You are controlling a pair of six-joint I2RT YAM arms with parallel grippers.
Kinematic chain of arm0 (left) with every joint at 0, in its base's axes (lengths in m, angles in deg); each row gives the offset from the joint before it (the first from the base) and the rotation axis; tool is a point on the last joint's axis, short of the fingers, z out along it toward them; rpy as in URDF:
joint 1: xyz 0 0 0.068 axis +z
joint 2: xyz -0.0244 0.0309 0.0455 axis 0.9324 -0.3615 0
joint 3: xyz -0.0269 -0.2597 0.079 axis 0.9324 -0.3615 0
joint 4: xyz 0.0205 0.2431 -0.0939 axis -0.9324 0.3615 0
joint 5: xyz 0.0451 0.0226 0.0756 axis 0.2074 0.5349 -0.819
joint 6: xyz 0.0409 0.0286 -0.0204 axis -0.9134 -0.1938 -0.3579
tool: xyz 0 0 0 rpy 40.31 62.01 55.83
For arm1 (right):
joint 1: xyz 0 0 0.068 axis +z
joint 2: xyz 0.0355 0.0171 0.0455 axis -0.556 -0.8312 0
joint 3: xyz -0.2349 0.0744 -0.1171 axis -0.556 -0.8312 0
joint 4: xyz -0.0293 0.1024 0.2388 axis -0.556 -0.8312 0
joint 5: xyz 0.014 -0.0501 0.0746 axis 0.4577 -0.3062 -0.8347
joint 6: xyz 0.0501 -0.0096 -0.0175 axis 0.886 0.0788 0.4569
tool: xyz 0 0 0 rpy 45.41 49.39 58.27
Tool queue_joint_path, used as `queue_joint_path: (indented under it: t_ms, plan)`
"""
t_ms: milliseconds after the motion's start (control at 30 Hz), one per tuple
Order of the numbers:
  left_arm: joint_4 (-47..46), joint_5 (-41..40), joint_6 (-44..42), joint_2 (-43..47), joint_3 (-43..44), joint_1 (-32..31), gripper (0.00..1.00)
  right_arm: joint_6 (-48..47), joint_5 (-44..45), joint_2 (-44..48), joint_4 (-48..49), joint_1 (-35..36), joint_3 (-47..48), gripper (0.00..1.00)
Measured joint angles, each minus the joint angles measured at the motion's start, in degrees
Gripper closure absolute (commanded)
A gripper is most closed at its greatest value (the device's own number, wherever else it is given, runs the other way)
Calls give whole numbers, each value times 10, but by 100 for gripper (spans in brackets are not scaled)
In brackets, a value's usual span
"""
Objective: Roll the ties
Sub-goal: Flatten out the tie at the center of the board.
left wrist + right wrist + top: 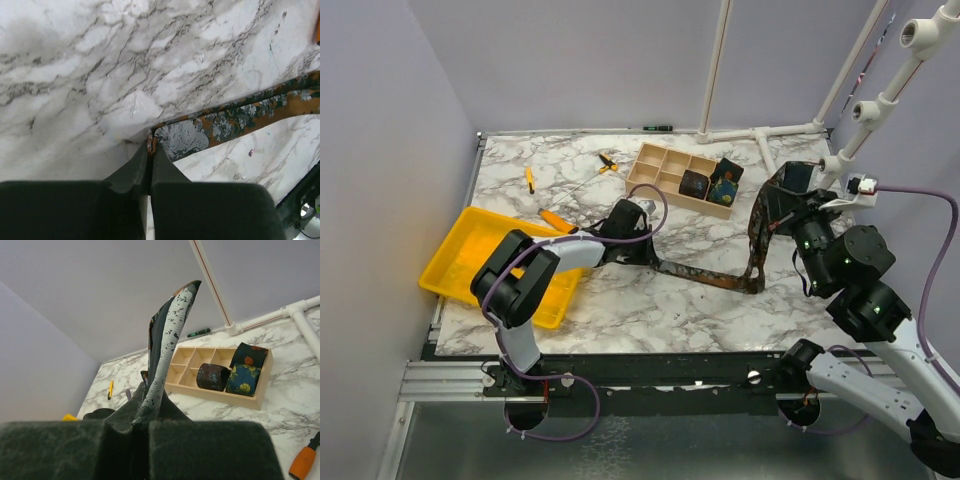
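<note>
One long tie (715, 276), rust-brown with dark floral print, lies on the marble table and bends up at the right. My left gripper (648, 258) is low at the tie's left end. In the left wrist view that gripper (151, 146) is shut on the tip of the tie (235, 116), which trails away to the right. My right gripper (783, 192) holds the other end lifted off the table. Seen from the right wrist, this gripper (147, 412) is shut on the tie (169, 335), whose grey underside stands straight up. Three rolled ties (212, 376) sit in a wooden tray.
The wooden compartment tray (665, 166) stands at the back centre. A yellow bin (470, 250) sits at the left edge. A yellow cutter and yellow-black pliers (557, 220) lie near the back left, an orange handle lies by the left arm, and another handle (303, 462) lies by the right arm. White pipes (715, 70) rise at the back right.
</note>
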Motion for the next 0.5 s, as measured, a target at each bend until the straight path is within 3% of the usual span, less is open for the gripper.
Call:
queue_joint_path:
  t_ms: [200, 500]
  plan:
    - [13, -29, 1, 79, -54, 0, 100, 17, 26, 9, -9, 0, -51, 100]
    - [42, -184, 50, 294, -157, 0, 100, 140, 143, 27, -83, 0, -193, 100]
